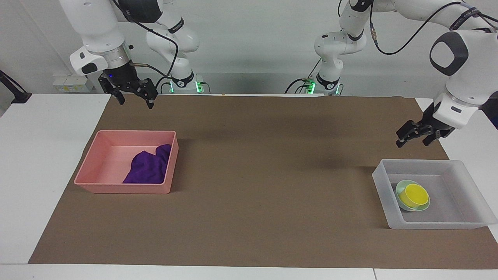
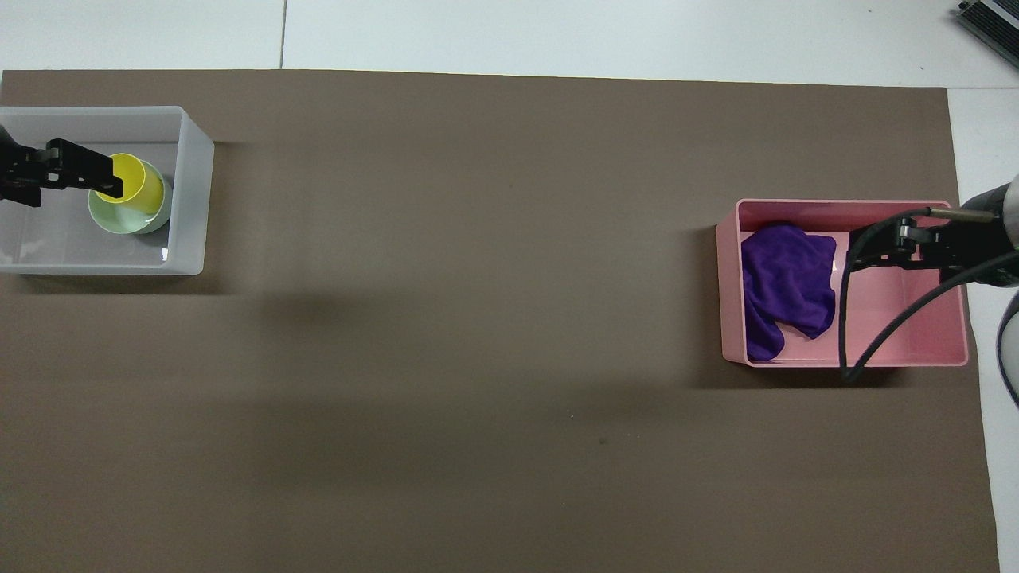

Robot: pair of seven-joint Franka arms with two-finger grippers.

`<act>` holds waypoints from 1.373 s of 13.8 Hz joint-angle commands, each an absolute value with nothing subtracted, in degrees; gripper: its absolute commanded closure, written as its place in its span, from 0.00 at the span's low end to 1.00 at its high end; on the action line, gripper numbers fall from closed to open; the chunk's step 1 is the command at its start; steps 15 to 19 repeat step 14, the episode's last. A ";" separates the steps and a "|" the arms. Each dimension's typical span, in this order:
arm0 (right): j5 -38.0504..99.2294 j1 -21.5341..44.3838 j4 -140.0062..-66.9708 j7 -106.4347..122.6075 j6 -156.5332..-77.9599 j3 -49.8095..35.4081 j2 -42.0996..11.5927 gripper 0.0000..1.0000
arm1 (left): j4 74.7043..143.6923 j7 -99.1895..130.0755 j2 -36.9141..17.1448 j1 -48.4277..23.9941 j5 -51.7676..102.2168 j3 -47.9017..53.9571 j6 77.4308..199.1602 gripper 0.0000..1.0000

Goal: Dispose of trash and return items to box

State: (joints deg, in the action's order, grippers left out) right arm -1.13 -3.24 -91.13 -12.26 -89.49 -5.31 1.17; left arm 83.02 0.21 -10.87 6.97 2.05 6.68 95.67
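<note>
The yellow cup (image 1: 416, 194) stands inside the mint-green bowl (image 1: 402, 201), both in the translucent bin (image 1: 461, 221) at the left arm's end of the table. The cup (image 2: 142, 188), bowl (image 2: 119, 220) and bin (image 2: 197, 199) also show in the overhead view. My left gripper (image 1: 413, 140) is open and empty, raised in the air beside the bin's edge nearest the robots; in the overhead view it (image 2: 72, 179) overlaps the cup. The purple rag (image 1: 149, 169) lies in the pink bin (image 1: 113, 149). My right gripper (image 1: 135, 102) is open and empty, waiting high by the pink bin (image 2: 899, 326).
A brown mat (image 1: 272, 175) covers most of the white table (image 1: 42, 155). The rag (image 2: 784, 286) fills the half of the pink bin toward the table's middle. The right arm's cable (image 2: 892, 326) hangs across the pink bin in the overhead view.
</note>
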 commanded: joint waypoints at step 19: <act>0.53 -4.13 -91.05 -10.46 -89.12 -5.54 1.23 0.00 | 85.51 4.13 1.76 0.18 -1.58 10.46 85.52 0.00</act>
